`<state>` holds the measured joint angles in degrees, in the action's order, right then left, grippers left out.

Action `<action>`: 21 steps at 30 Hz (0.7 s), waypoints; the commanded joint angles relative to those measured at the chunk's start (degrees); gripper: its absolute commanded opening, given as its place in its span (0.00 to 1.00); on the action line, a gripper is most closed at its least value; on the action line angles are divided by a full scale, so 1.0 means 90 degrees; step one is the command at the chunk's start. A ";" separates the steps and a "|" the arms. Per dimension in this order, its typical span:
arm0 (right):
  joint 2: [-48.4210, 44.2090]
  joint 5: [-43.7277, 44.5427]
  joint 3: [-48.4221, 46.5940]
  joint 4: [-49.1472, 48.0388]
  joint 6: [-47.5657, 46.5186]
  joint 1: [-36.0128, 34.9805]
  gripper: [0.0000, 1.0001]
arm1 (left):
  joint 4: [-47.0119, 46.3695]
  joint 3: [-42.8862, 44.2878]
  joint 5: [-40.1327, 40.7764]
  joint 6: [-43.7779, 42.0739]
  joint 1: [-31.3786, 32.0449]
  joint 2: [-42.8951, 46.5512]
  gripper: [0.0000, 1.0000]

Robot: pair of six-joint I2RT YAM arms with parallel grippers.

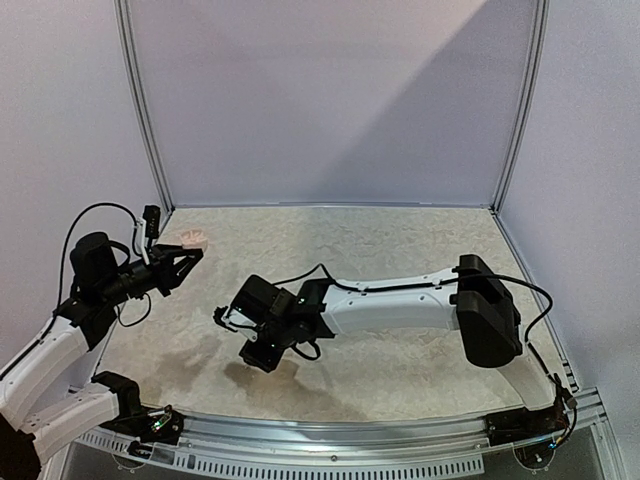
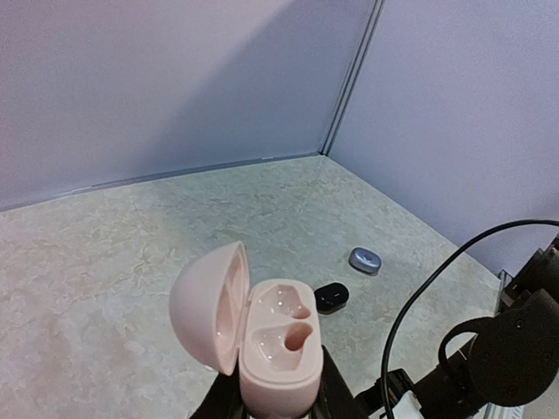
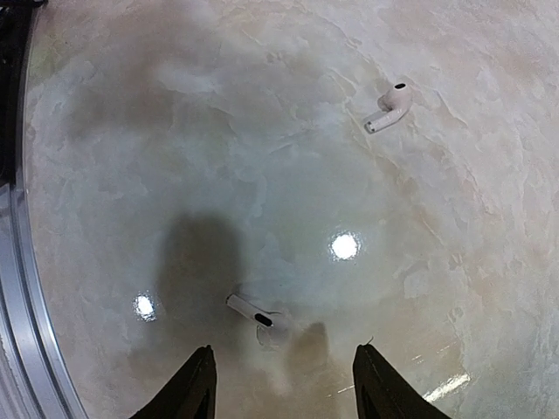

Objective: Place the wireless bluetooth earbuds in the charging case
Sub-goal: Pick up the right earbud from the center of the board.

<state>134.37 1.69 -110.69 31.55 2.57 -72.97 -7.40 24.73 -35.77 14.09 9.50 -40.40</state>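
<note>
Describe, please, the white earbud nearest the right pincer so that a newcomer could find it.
Start at the right pincer, hanging over the marbled table. Just ahead of it lies a white earbud on its side, in shadow. The other white earbud lies farther off, in the light.
</note>
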 commanded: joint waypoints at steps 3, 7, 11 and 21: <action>0.0435 0.0034 -0.0042 -0.0151 -0.0216 0.0017 0.53 | -0.0286 -0.0037 -0.0300 0.0055 -0.0069 -0.0088 0.00; 0.0672 -0.0108 -0.0212 -0.0125 -0.0217 0.0020 0.52 | -0.0326 0.0033 -0.0336 0.0032 -0.0069 -0.0171 0.00; 0.0789 -0.0108 -0.0198 -0.0145 -0.0208 0.0014 0.49 | -0.0212 0.0030 -0.0362 0.0045 -0.0072 -0.0062 0.00; 0.0786 -0.0119 -0.0170 -0.0073 -0.0400 0.0015 0.24 | -0.0050 0.0034 -0.0247 -0.0007 -0.0073 0.0105 0.00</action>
<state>139.52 0.80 -112.03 29.30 0.64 -72.93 -8.67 24.58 -38.33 14.59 9.45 -39.83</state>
